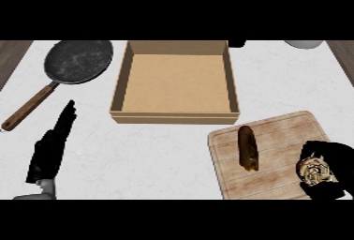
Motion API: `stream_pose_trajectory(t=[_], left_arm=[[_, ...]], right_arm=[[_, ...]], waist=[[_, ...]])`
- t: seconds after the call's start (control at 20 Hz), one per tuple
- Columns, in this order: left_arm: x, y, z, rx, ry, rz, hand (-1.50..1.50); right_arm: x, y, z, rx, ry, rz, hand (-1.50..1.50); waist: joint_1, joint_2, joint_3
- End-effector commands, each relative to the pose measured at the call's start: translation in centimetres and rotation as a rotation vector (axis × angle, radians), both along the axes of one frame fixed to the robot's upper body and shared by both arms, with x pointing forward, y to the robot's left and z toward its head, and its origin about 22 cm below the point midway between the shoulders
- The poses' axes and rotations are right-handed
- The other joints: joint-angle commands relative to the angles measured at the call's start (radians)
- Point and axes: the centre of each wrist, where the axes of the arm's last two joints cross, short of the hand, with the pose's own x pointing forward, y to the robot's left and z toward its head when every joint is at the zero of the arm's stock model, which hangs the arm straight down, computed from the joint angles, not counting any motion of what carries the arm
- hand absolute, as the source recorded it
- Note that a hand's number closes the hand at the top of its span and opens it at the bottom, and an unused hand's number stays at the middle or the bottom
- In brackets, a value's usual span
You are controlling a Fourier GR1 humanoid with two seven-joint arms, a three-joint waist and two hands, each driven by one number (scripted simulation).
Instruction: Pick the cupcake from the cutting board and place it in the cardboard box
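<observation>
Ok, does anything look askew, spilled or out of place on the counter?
Nothing is spilled or damaged. The cutting board lies slightly skewed to the cardboard box, whose bare floor shows. The right robot hand curls around the cupcake at the board's right edge; a brown pastry lies beside it.

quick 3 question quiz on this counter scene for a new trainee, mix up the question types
1. True or false: the cardboard box already holds the cupcake.
2. Multiple choice: which robot hand is curled round the cupcake? A) left robot hand B) right robot hand C) neither
3. Fill in: the long brown pastry lies on the ____.

Key
1. False: the box is empty, and the cupcake is at the right edge of the cutting board.
2. B; the left one rests open near the frying pan.
3. Cutting board.
</observation>
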Motion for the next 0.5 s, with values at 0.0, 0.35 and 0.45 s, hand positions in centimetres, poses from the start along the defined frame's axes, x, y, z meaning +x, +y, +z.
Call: stream_pose_trajectory(t=[0.0, 0.35, 0.45], left_arm=[[1.3, -1.7, 0.8, -0.012, -0.010, -0.057, 0.00], [2.2, -4.1, 1.2, -0.006, -0.051, -0.181, 0.00], [2.4, -4.2, 1.7, 0.001, -0.059, -0.175, 0.00]], right_arm=[[5.6, -0.2, 3.0, -0.055, -0.082, 0.189, 1.50], [11.1, 1.2, 8.9, -0.119, -0.204, 0.567, 1.50], [12.6, 0.0, 10.2, -0.112, -0.253, 0.600, 1.50]], waist=[[0.055, 0.015, 0.004], [0.194, 0.058, 0.008], [0.188, 0.055, 0.009]])
